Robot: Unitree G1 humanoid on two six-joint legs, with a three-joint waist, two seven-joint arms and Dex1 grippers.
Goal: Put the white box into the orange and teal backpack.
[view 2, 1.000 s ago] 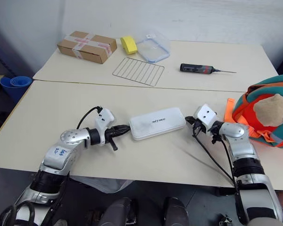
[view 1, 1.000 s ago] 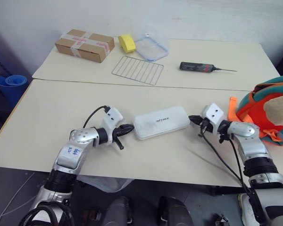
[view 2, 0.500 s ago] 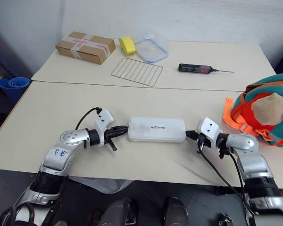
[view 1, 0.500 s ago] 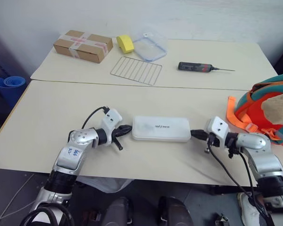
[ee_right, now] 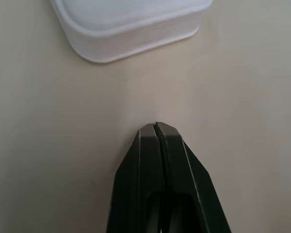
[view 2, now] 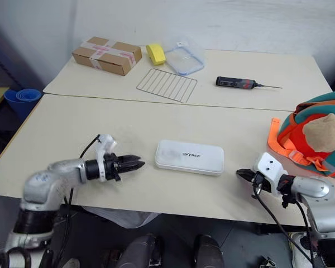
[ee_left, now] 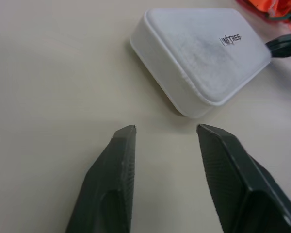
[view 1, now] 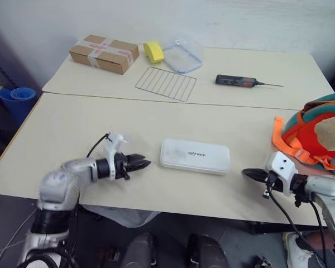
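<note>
Left eye view: white box [view 1: 195,156] lies between both hands.

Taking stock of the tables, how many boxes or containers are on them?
3: the white box on the near table, the brown cardboard box and the clear container at the far table's back edge.

The orange and teal backpack [view 1: 318,137] is cut off by the right edge of the head views, so its far side and the rest of the tan teddy bear [view 2: 325,134] are not seen. In the right wrist view only the near end of the white box [ee_right: 128,26] is shown. The grey lettering [view 1: 196,154] on its lid is small but can be read from the head. The blue object [view 1: 17,97] beside the table is partly hidden.
</note>
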